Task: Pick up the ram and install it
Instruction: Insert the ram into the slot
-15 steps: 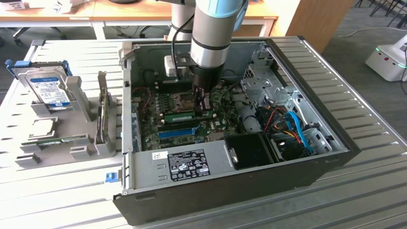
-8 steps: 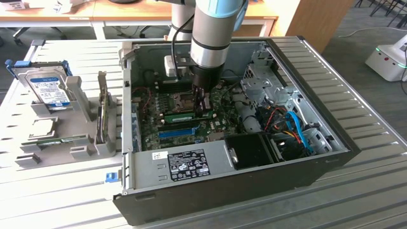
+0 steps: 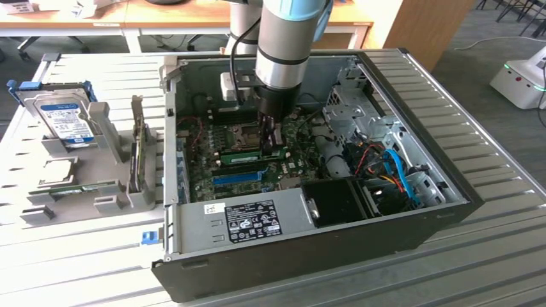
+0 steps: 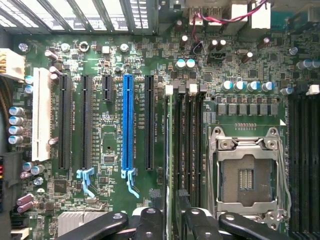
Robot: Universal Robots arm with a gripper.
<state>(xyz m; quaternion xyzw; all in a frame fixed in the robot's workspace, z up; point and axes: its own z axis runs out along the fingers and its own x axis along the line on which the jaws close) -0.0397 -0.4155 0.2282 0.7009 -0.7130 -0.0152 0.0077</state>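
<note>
From where I stand, the job looks close to finished; the ram lies along one of the memory slots on the motherboard inside the open computer case, and it is not up in the air in the hand; in the wrist view the ram shows edge-on as a thin green strip running down its dark slot, between the long blue slot and the bare processor socket. Whether it is pressed fully home I cannot tell; the end latches are too small to read, so I judge only that it is placed in the slot, with the seating perhaps left to confirm. A second stick like it lies flat on the grey stand outside the case, near the hard drive; it is untouched.

The gripper hangs low inside the case, right over the slot end of the ram; in the wrist view the gripper has its dark fingers set apart, one on each side of the stick; I see a gap between them wider than the ram's edge, so to my eye the hand is partly spread and straddles the stick rather than clamping it; it carries nothing; whether a pad brushes the stick's face I cannot say.
</note>
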